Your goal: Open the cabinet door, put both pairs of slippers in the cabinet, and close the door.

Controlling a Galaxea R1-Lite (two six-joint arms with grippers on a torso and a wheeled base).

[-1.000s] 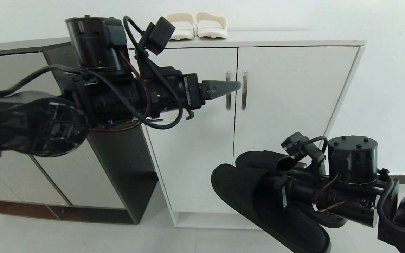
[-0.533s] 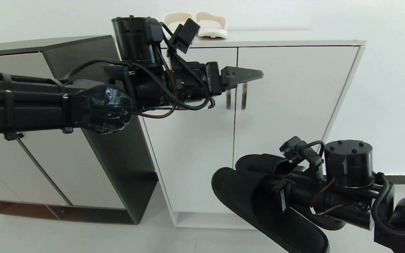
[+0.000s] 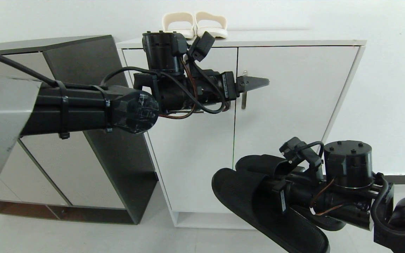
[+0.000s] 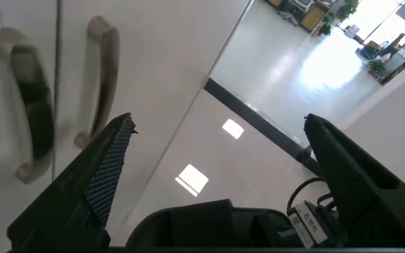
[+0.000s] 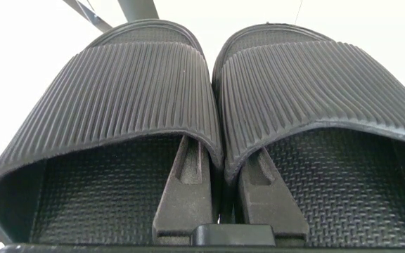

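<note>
Black slippers [image 5: 132, 98] tight between right fingers [image 5: 185, 190]; left fingers [image 4: 97, 183] apart, door handle [image 3: 244, 102] half hidden.

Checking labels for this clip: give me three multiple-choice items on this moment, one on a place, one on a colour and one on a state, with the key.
1. The pair of cream open-toe slippers lies: A on top of the white two-door cabinet; B under it; C inside it.
2. The ribbed rubber slippers in the right gripper are: A blue; B black; C cream.
3. The cabinet's doors are: A both shut; B left one open; C right one open.
Key: 1 A, they sit on its top panel; 2 B, both look black in the right wrist view; 3 A, both fronts lie flush.
</note>
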